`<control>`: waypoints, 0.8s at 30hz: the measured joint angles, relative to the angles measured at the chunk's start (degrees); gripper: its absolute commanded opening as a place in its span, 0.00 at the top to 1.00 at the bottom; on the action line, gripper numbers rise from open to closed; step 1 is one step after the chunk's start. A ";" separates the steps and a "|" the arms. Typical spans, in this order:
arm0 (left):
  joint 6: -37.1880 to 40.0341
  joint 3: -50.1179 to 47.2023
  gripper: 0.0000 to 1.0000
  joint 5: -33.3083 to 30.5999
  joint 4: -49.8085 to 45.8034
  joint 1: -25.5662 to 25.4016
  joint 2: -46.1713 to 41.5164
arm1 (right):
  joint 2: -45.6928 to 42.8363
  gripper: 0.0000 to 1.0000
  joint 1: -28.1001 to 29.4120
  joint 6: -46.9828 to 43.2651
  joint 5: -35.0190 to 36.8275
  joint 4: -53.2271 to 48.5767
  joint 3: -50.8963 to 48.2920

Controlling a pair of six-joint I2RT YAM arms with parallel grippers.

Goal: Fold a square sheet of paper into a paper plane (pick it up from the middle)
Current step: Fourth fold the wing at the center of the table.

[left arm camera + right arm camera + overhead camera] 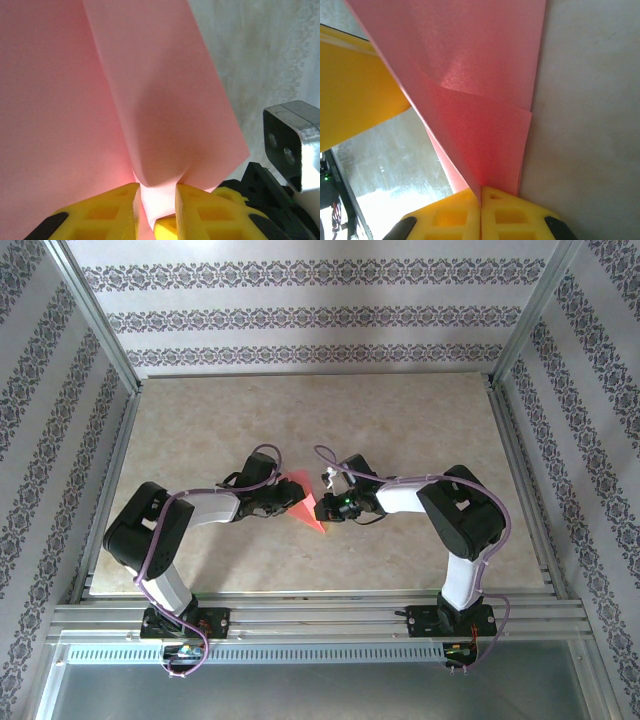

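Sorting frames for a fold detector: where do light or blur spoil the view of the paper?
Top external: even light, paper sharp but small. Left wrist: light glows through it at the yellow fingers, soft close up. Right wrist: sheen on a flap, table washed out lower left.

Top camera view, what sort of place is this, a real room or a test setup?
Probably a robot test cell, not a lived-in room: aluminium frame posts hold patterned wallpaper panels around a marble-look table, with the left arm and right arm bolted to a rail at its near edge.
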 measured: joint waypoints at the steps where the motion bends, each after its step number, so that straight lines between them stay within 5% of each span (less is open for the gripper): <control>1: 0.00 0.26 0.75 0.15 0.02 0.00 0.00 | 0.11 0.91 -0.07 0.17 -0.37 0.13 0.00; 24: -3.67 1.05 0.85 4.15 7.69 -0.37 2.69 | 0.92 0.88 -1.20 1.22 -3.54 0.98 0.00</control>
